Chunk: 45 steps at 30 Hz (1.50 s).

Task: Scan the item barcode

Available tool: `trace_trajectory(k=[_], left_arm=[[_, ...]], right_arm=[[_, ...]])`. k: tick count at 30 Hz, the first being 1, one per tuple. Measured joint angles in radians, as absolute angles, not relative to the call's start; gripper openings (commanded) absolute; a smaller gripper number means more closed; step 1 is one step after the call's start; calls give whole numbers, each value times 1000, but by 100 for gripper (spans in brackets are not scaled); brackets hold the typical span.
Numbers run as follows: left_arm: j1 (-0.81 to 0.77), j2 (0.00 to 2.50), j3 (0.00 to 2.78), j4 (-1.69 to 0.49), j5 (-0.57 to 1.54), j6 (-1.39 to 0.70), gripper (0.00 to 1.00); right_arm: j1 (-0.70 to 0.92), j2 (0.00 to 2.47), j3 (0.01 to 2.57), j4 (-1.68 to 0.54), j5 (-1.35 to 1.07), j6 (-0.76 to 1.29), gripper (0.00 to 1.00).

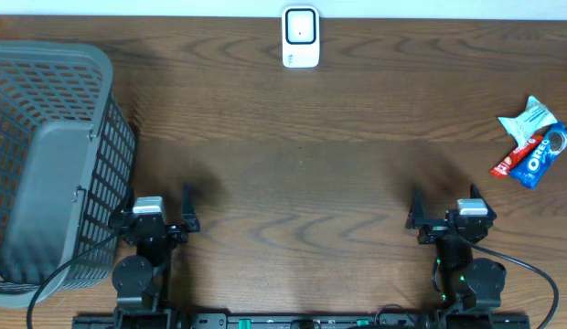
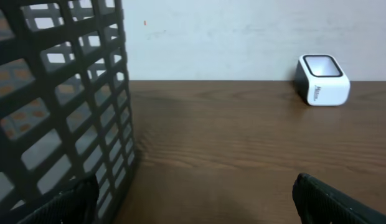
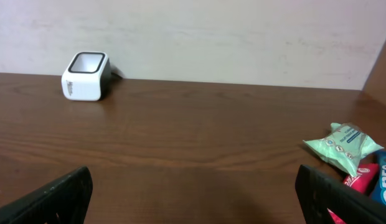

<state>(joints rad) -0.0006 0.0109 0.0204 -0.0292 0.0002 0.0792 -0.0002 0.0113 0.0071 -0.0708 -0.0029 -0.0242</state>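
Packet (image 1: pixel 542 161): blue, reads OREO | scanner (image 1: pixel 301 37): side label unreadable

A grey lattice basket (image 1: pixel 117 169) stands at the left edge of the brown wooden table (image 1: pixel 302 183) — a pale wall (image 3: pixel 211 37) rises beyond its far side.

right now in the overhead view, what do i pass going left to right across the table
basket → left tool → scanner → right tool → snack packets
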Motion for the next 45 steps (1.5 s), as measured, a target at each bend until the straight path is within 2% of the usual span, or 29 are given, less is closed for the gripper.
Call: trace_trajectory(k=[45], left_arm=[[12,11,21,-30,0,49,99]], right_arm=[[0,11,7,-71,-3,-24,99]])
